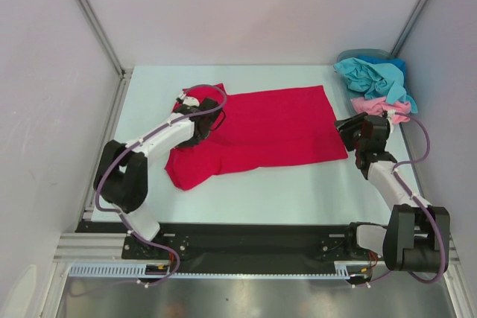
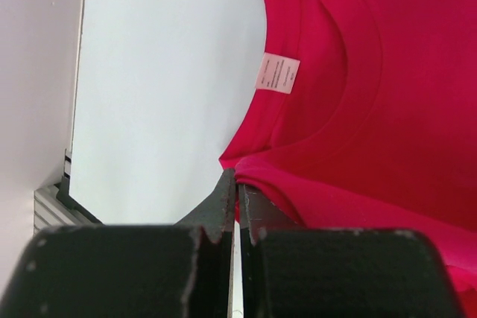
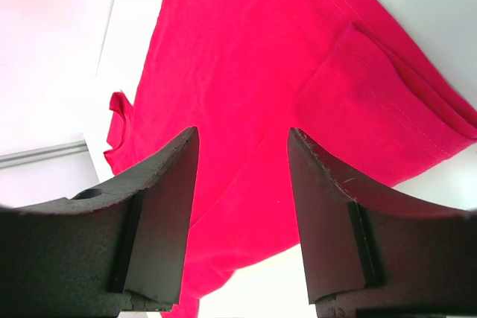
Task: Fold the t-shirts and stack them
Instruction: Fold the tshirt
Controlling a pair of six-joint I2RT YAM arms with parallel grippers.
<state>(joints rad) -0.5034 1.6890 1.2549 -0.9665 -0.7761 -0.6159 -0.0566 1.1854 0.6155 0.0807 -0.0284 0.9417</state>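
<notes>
The crimson t-shirt [image 1: 276,128] is laid lengthwise across the table [image 1: 298,191], its collar end met by the clenched left gripper [image 2: 236,184] (a pinch on cloth cannot be told), its hem end faced by the released, empty right gripper [image 3: 242,135].

Crimson red cloth t-shirt [image 1: 276,128]: neckline covered by left arm [image 1: 160,139] in the top view.
Small white neck label [image 2: 277,73]: print too small to be read.
Blue-grey plastic basket [image 1: 358,55]: mostly buried under crumpled teal-blue t-shirt [image 1: 373,76].
Light pink t-shirt [image 1: 369,103]: largely overlain.
</notes>
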